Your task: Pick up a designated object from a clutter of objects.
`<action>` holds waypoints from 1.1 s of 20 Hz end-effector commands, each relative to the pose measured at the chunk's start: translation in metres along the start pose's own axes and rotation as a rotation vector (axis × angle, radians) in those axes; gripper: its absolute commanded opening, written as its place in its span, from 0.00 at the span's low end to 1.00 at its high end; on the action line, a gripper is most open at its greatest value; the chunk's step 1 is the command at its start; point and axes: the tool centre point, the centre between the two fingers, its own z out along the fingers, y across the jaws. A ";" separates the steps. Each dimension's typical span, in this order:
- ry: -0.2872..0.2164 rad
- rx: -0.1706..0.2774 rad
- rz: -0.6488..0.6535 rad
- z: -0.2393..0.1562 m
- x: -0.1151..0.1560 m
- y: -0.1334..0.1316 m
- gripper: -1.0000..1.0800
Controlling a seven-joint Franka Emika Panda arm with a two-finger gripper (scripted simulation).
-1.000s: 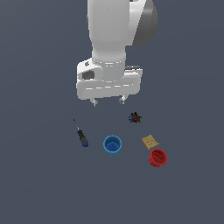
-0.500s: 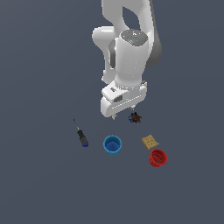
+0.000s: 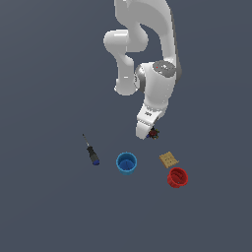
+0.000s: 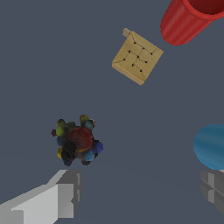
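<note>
The designated object (image 4: 78,141) is a tiny dark lump with red, blue and yellowish beads; in the exterior view the lump (image 3: 154,133) lies right beside my hand. My gripper (image 3: 148,133) is low over the floor next to it. In the wrist view the gripper (image 4: 140,186) is open wide, with one finger (image 4: 59,197) just beside the lump and the other finger (image 4: 214,186) by the blue cup (image 4: 212,146). Nothing is between the fingers; the lump lies just outside the gap. The rest of the clutter of objects lies around.
A tan square cracker (image 3: 169,159) and a red cup (image 3: 177,177) lie towards the exterior view's right. The blue cup (image 3: 126,163) stands in the middle. A black-handled screwdriver (image 3: 91,151) lies at the exterior view's left. The cracker (image 4: 137,57) and red cup (image 4: 188,17) also appear in the wrist view.
The arm has swung towards the exterior view's right and come down, bringing the hand from above the clutter to right beside the dark lump. No object has moved.
</note>
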 end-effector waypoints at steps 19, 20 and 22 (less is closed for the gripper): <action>0.005 0.035 -0.333 0.053 0.003 -0.072 0.96; 0.005 0.035 -0.333 0.055 0.003 -0.072 0.96; 0.005 0.035 -0.334 0.059 0.003 -0.072 0.96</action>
